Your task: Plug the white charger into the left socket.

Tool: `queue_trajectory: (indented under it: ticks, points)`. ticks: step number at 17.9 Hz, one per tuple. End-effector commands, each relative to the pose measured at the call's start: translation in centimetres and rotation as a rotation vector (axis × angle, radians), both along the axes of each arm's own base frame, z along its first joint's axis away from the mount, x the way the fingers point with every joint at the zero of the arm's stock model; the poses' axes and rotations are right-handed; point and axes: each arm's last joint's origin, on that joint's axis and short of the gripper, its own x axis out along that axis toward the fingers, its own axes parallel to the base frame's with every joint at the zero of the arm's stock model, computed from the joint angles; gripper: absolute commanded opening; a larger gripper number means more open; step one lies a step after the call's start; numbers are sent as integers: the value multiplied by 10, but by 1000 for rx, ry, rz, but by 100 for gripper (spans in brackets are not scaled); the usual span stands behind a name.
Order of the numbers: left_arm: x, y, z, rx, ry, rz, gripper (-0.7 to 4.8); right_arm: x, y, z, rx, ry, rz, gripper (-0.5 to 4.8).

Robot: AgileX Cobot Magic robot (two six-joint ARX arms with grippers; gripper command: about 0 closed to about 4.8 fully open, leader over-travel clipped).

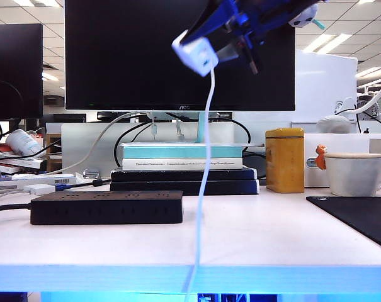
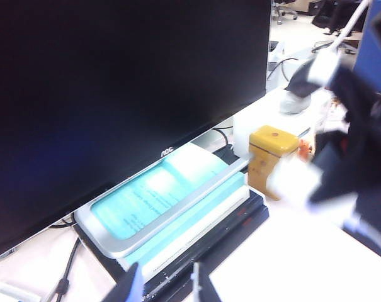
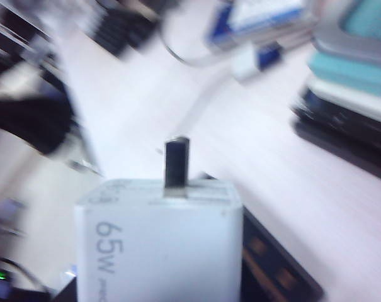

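Observation:
The white charger (image 1: 195, 53) hangs high in front of the monitor, with my right gripper (image 1: 218, 39) shut on it from the upper right. Its thin white cable (image 1: 203, 189) drops past the table's front edge. In the right wrist view the charger (image 3: 159, 245) fills the foreground, marked 65W, with a dark metal prong (image 3: 176, 162) pointing away. The black power strip (image 1: 106, 206) lies on the table at the left, and its sockets (image 3: 272, 264) show just beside the charger. My left gripper (image 2: 165, 286) is open and empty near the books; it is not in the exterior view.
A large monitor (image 1: 177, 53) stands on a stack of books (image 1: 184, 170) behind the strip. To the right are a yellow tin (image 1: 284, 160), a white mug (image 1: 357, 173) and a black mat (image 1: 360, 217). A flat white device with a blue plug (image 1: 42, 187) lies far left.

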Motion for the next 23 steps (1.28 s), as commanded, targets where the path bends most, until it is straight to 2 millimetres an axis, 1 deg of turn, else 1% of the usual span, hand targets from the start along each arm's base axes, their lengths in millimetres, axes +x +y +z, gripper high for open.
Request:
queue_trajectory:
  ticks: [1,3,5,7,8,9,10,11,12,13,14,15,16,17,18,19,21,23]
  points:
    - [-1,-1,2,6,-23,-15,117,-10,11,4,0,55,7,-1]
    - [-2,-2,3,66,-85,-93,117,-11,15,11,147,195,88,-1]
    - [-2,-4,3,109,-128,-121,117,-10,18,19,250,323,105,-1]
    - [-2,-5,3,132,-163,-158,117,-8,19,26,316,382,139,-1]
    - [-2,-6,3,167,-209,-194,117,-8,20,29,344,519,109,-1]
    - [-1,-11,3,206,-249,-226,117,-8,20,29,356,631,72,-1]
    - [0,-16,1,256,-296,-245,118,-8,20,29,362,691,51,-1]
    - [3,-22,0,307,-357,-271,137,-8,20,29,367,741,34,-1]
    - [6,-31,0,336,-419,-304,215,-8,20,29,372,788,19,-1]
    - [10,-41,-1,365,-483,-323,311,-8,20,30,376,808,23,-1]
    - [15,-45,-2,394,-523,-308,354,-8,20,31,384,823,41,-1]
    - [20,-48,-4,416,-565,-324,355,-7,21,34,397,841,56,-1]
    - [25,-53,-8,443,-621,-382,386,-7,21,38,413,848,70,-1]
    - [29,-54,-11,468,-643,-391,412,-6,21,41,425,847,80,-1]
    - [35,-56,-15,522,-685,-401,468,-6,22,46,444,841,98,-1]
    - [38,-57,-19,559,-720,-418,479,-6,22,49,455,835,102,-1]
    - [41,-58,-21,633,-803,-430,479,-5,22,54,476,819,115,-1]
    - [42,-58,-17,667,-887,-413,479,-5,23,56,494,822,92,-1]
